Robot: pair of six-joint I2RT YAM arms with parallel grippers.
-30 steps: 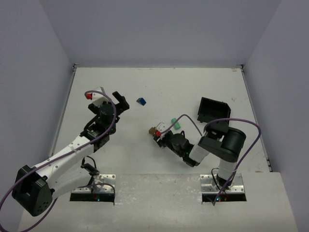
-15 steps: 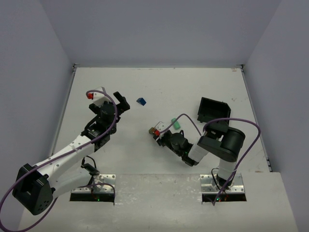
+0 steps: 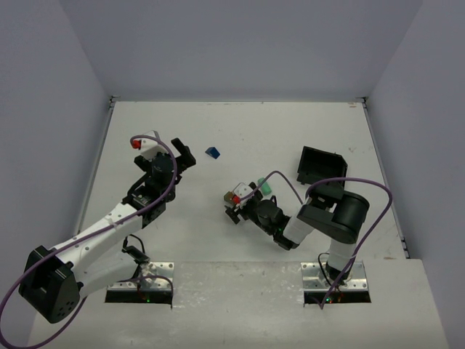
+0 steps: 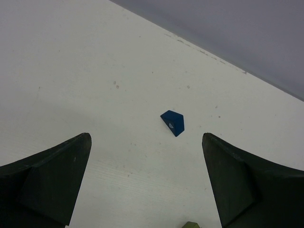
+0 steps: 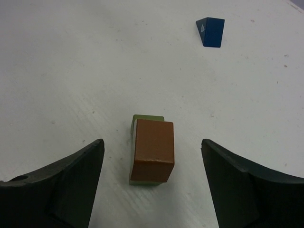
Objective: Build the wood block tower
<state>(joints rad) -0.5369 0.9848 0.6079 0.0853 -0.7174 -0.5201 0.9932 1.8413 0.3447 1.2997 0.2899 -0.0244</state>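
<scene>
A brown-orange block [image 5: 153, 148] lies on top of an olive block [image 5: 147, 118], a two-block stack in the middle of the table [image 3: 229, 196]. My right gripper [image 5: 152, 142] is open, with one finger on each side of the stack and a gap to both. A blue wedge block [image 5: 210, 31] lies farther off, also in the top view [image 3: 212, 153]. A mint-green cylinder [image 3: 265, 187] rests beside the right arm. My left gripper [image 4: 146, 137] is open and empty, facing the blue wedge [image 4: 173, 122] from a short distance. The olive block's corner [image 4: 191, 224] shows at the lower edge of the left wrist view.
A black square tray [image 3: 321, 166] stands at the right, behind the right arm. Walls close the table on the left, back and right.
My right gripper has opened and let go of the brown-orange block, which now rests on the olive block. The left arm has hardly moved.
</scene>
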